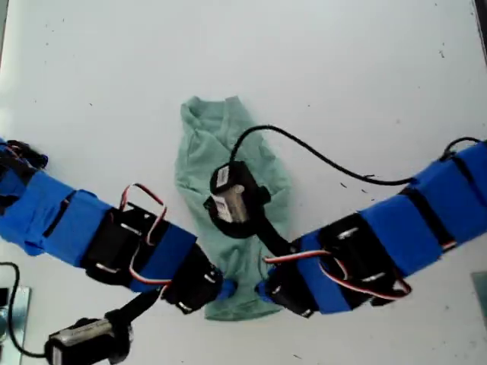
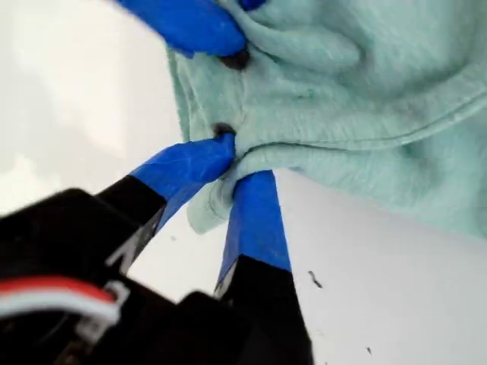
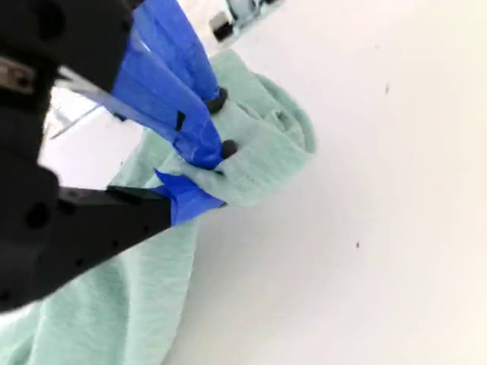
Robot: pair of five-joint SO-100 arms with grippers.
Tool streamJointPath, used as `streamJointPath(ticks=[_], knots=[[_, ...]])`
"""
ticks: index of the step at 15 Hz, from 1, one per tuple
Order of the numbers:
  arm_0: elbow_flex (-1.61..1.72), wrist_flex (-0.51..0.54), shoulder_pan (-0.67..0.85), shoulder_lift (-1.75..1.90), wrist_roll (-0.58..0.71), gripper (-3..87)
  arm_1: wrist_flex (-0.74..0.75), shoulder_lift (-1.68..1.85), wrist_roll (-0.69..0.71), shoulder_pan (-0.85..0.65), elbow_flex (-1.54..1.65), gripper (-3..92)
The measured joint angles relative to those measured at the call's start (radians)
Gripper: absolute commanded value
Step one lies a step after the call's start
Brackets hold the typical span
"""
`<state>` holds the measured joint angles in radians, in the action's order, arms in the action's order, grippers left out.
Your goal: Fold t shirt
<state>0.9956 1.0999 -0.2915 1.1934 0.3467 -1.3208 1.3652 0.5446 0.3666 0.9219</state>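
On the white table, the shirt lies bunched between your arms. My first gripper and my second gripper each pinch its near hem, apparently firmly. Soft, light cloth: grip corners.

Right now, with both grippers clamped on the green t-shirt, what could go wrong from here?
1. My first gripper and my second gripper pinch the pale sage-green cloth t shirt almost side by side on one edge. They could collide.
2. The cloth is already bunched and narrow, so a pull may drag a clump instead of making a clean fold.
3. The black cable loops over the cloth and might snag.
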Motion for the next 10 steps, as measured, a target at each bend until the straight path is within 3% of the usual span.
streamJointPath(ticks=[4, 8, 9, 10], knots=[[0.000, -0.009, -0.031, 0.029, 0.003, -0.2, 0.043, 0.026, 0.049, 0.011, 0.000, 1.3], [0.118, 0.000, 0.075, 0.152, -0.043, -0.2, 0.043, 0.051, 0.155, -0.192, 0.009, 1.3], [0.195, 0.000, 0.153, 0.212, -0.048, -0.1, 0.041, 0.051, 0.192, -0.267, 0.015, 5.9], [0.245, 0.002, 0.229, 0.259, -0.048, 4.8, 0.040, 0.052, 0.218, -0.356, 0.026, 22.5]])
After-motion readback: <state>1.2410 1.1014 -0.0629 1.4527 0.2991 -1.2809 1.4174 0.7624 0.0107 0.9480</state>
